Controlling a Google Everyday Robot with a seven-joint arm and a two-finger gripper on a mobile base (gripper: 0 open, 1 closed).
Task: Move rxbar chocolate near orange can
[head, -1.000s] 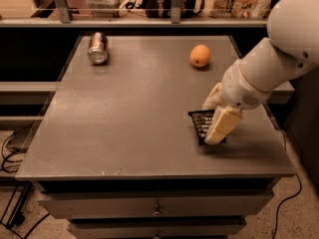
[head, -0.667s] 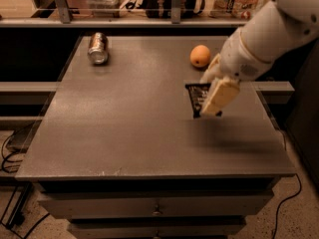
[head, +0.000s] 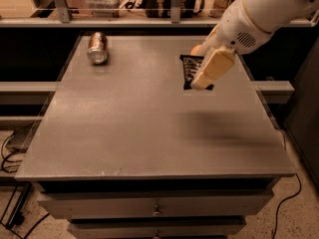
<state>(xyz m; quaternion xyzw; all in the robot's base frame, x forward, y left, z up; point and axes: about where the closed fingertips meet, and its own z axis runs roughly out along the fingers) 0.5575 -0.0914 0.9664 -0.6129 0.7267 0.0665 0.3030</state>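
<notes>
So the big grey table (head: 124,133) takes up most of the view, and the white arm (head: 269,9) reaches in from the upper right over its far right part. The gripper (head: 198,81) hangs above that spot, and its cream fingers (head: 214,66) look clamped on the bar (head: 188,68). One finger covers the bar's right side, so the exact grip isn't visible, but it's clearly carrying it. The bar is black with white lettering, tilted, and seems to be up in the air rather than lying flat. There's a soft shadow (head: 219,126) on the tabletop well in front of it, which fits that.

The can (head: 97,48) lies on its side near the far left corner, silver end facing the camera. It's well apart from the bar, with a wide stretch of tabletop between them. A bit of the orange (head: 195,49) peeks out just behind the bar and arm, but that's the fruit, not the target.

Progress-wise it's roughly halfway. The pick looks done, with the bar gripped and lifted. What's left is the carry across to the left, setting the bar down next to the can without knocking it (it could roll, lying like that), then letting go.
</notes>
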